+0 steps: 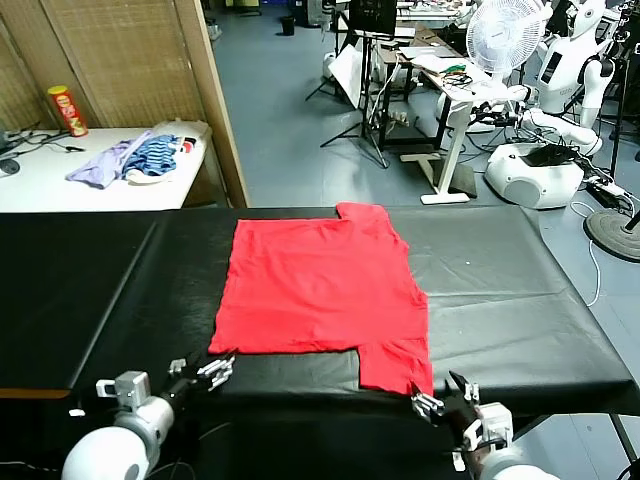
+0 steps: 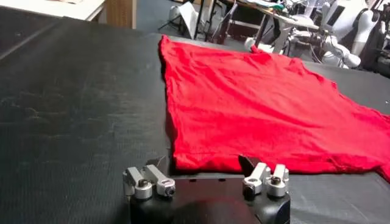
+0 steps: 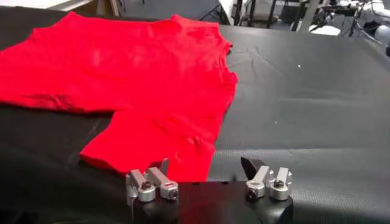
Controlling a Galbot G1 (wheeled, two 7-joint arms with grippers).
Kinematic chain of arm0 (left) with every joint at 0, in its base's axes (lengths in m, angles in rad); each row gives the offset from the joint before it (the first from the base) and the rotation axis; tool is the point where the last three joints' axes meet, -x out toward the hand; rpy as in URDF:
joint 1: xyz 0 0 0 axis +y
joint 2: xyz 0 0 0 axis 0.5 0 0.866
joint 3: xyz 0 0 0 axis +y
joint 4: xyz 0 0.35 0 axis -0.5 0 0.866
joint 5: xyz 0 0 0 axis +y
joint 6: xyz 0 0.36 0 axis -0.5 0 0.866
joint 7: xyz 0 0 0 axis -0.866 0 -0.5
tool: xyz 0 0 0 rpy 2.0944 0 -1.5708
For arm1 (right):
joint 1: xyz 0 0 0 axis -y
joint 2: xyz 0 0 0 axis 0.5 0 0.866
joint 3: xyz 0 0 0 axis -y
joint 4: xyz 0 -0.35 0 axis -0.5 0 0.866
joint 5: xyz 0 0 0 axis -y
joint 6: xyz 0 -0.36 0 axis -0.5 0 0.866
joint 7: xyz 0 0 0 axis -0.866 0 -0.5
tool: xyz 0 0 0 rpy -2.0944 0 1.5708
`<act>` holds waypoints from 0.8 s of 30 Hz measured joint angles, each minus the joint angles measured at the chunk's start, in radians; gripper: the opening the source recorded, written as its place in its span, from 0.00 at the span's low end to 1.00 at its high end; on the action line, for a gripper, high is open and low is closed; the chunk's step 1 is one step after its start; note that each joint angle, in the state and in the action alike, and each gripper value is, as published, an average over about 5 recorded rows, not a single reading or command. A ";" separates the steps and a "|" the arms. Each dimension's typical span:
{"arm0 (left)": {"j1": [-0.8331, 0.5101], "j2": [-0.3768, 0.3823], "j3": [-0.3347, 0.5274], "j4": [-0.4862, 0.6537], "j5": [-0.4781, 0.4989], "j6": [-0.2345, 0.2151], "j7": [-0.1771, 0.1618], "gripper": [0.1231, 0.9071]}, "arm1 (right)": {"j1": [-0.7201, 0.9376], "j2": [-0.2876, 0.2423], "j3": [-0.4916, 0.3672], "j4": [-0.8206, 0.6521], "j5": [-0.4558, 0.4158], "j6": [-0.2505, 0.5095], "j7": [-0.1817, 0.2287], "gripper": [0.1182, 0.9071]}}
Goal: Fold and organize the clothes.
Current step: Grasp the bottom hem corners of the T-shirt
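Your left hand (image 1: 213, 372) hovers wide open and empty at the counter's (image 1: 90, 290) near edge, just beside the red T-shirt's (image 1: 320, 285) corner; the shirt lies flat mid-counter; your right hand (image 1: 437, 400) gapes empty by its near sleeve.

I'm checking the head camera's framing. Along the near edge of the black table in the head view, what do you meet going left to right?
left gripper → near hem of the red T-shirt → its near sleeve → right gripper.

My red T-shirt (image 1: 318, 290) is soft matt cotton, faintly creased; the table (image 1: 520, 290) wears black, finely textured matt covering; my left tool (image 2: 207, 182) shows bright metal knuckles.
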 joint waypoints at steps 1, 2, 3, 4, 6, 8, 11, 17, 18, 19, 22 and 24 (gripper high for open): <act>0.000 0.000 0.000 0.002 0.000 -0.002 0.000 0.86 | 0.000 0.001 0.000 -0.001 -0.001 0.001 0.000 0.86; 0.000 -0.001 -0.001 0.004 0.001 -0.003 -0.001 0.86 | 0.000 0.002 -0.001 -0.003 -0.001 0.001 0.000 0.86; -0.001 -0.001 -0.001 0.008 0.002 -0.005 -0.002 0.86 | 0.001 0.005 -0.002 -0.006 -0.003 0.003 0.000 0.84; -0.002 -0.002 -0.001 0.011 0.004 -0.007 -0.002 0.86 | 0.002 0.007 -0.003 -0.009 -0.004 0.004 0.000 0.80; -0.003 -0.003 -0.001 0.017 0.007 -0.010 -0.001 0.85 | 0.003 0.011 -0.007 -0.015 -0.008 0.008 0.001 0.70; -0.006 -0.005 -0.002 0.023 0.009 -0.012 0.000 0.79 | 0.004 0.017 -0.011 -0.019 -0.013 0.012 0.001 0.56; -0.007 -0.007 -0.002 0.030 0.011 -0.015 0.001 0.60 | 0.004 0.025 -0.016 -0.022 -0.017 0.015 0.005 0.35; 0.002 -0.011 0.001 0.017 0.018 -0.024 0.015 0.17 | -0.007 0.033 -0.013 -0.011 -0.018 0.013 0.025 0.02; 0.004 -0.011 0.001 0.013 0.020 -0.026 0.016 0.11 | -0.011 0.034 -0.010 -0.005 -0.017 0.010 0.029 0.01; 0.007 -0.012 0.001 0.007 0.023 -0.028 0.017 0.06 | -0.017 0.034 -0.006 0.002 -0.017 0.007 0.033 0.01; 0.021 -0.012 -0.005 -0.015 0.026 -0.030 0.014 0.01 | -0.040 0.031 0.007 0.038 -0.014 -0.006 0.043 0.01; 0.035 -0.010 -0.014 -0.035 0.022 -0.030 0.007 0.01 | -0.059 0.027 0.019 0.069 -0.012 -0.009 0.047 0.01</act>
